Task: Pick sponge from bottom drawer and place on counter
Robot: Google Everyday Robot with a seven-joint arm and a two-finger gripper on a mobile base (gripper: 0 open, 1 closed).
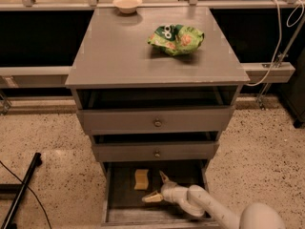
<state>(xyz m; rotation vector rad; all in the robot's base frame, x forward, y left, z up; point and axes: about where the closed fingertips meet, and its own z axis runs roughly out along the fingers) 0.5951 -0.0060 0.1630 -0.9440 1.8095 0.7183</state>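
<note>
Now, in the bottom drawer [125, 197] under the desk's [119, 51] front edge, the empty pincer [154, 186] gapes beside the sponge [141, 179], ready to grasp.

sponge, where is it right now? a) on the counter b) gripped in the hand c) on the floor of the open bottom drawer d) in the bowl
C: the sponge lies on the floor of the open bottom drawer, with the hand open just to its right and not closed on it. The counter holds only a snack bag and a bowl.
</note>
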